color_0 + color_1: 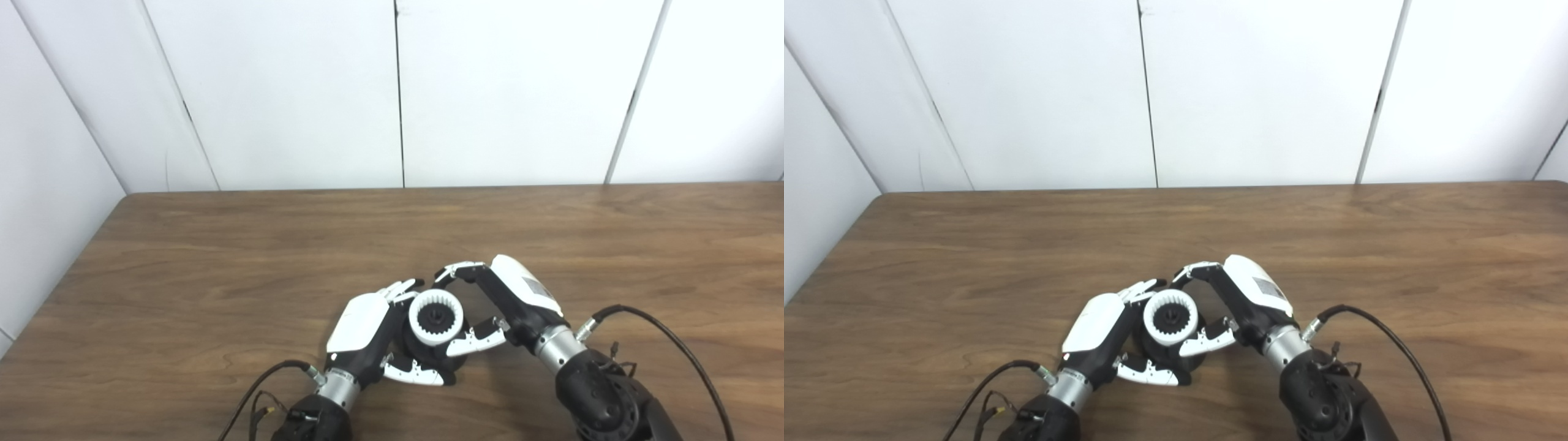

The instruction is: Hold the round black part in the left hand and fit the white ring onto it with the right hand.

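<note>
one white ring (435, 318) on one black part (429, 358), two hands gripping

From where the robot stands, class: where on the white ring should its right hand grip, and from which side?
Grip the white ring by its smooth outer rim, coming from the right: the left hand already cups the round black part from the left. The toothed bore must stay clear, so the right hand should pinch across the rim only.

Bare table (245, 245) all around; wall (392, 92) behind.

ring (435, 317) on part (429, 355) — between hands
</note>
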Controlling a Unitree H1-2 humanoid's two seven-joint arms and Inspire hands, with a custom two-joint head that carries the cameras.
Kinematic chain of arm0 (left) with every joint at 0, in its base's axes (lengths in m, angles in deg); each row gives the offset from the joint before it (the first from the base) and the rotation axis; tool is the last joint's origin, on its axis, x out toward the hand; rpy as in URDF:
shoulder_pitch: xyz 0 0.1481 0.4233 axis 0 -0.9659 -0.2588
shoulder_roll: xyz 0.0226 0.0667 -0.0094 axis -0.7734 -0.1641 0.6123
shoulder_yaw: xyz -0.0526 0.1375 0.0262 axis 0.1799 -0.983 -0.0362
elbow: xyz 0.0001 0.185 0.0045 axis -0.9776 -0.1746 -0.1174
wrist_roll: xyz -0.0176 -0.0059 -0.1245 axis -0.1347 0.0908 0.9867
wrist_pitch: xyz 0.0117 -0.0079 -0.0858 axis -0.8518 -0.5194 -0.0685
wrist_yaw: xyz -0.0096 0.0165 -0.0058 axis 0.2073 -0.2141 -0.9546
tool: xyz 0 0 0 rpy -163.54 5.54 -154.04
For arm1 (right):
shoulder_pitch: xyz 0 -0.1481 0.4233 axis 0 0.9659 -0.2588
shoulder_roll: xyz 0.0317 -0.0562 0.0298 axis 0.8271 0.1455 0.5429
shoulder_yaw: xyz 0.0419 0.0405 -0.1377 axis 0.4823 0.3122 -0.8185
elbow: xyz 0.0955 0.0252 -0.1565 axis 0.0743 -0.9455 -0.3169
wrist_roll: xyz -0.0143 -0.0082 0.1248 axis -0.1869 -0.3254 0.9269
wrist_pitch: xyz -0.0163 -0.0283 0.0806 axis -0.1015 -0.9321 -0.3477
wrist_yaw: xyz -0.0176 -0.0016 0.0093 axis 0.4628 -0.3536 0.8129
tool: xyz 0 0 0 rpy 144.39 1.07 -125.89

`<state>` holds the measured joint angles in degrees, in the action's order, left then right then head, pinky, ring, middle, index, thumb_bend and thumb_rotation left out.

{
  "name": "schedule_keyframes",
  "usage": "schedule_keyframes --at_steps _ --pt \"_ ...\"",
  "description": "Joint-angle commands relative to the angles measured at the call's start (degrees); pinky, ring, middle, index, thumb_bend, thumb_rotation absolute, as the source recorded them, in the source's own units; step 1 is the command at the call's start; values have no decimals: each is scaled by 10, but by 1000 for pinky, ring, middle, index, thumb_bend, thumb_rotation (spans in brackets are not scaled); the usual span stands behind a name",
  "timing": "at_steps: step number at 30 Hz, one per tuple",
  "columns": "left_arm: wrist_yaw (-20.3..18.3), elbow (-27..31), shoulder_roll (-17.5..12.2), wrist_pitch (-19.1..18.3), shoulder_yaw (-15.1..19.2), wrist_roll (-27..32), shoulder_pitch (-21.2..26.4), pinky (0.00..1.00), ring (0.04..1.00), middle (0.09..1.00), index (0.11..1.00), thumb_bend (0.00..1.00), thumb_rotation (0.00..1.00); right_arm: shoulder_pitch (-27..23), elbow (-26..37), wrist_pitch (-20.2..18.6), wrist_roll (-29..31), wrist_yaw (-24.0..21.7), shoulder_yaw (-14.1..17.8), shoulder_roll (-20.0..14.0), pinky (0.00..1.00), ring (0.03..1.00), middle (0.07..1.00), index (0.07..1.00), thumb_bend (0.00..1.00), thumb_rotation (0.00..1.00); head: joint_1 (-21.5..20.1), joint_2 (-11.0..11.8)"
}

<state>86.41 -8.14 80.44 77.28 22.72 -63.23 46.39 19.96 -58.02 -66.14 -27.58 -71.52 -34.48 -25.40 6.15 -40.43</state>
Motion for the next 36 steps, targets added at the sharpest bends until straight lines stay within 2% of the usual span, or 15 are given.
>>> schedule_keyframes --at_steps 1,9,13,14,15,18,24,36 --pt "-24 -4 -11 -11 -7 -10 -6 887 924 917 643 898 318 -9 17 5 0 8 8 -1 800 838 780 480 519 146 1 -1" --pt "-27 -2 -9 -13 -7 -9 -6 886 926 918 643 895 313 -9 17 6 4 5 10 -3 812 833 777 481 519 146 1 -2" --pt "-26 -2 -8 -13 -8 -10 -6 885 925 918 644 892 322 -15 32 -16 -2 -27 1 -12 811 849 819 494 519 162 0 -3" --pt "-26 -2 -8 -13 -7 -9 -6 884 925 918 644 891 323 -17 35 -20 -4 -37 -2 -16 797 853 839 596 694 268 0 -3" --pt "-26 -3 -8 -12 -7 -8 -6 884 924 918 644 890 322 -19 37 -21 -3 -44 -5 -19 779 855 856 667 801 332 0 -3" --pt "-25 -4 -8 -10 -6 -6 -6 882 923 917 646 892 324 -22 39 -22 2 -55 -9 -25 738 865 890 771 954 412 0 -4" --pt "-23 -5 -8 -7 -6 -5 -5 880 923 915 645 893 328 -24 43 -26 5 -70 -9 -26 753 879 903 799 990 427 2 -5" --pt "-27 -5 -9 -8 -3 -4 -5 893 929 920 643 892 329 -24 43 -25 1 -76 -11 -25 789 887 905 827 981 440 0 -5"
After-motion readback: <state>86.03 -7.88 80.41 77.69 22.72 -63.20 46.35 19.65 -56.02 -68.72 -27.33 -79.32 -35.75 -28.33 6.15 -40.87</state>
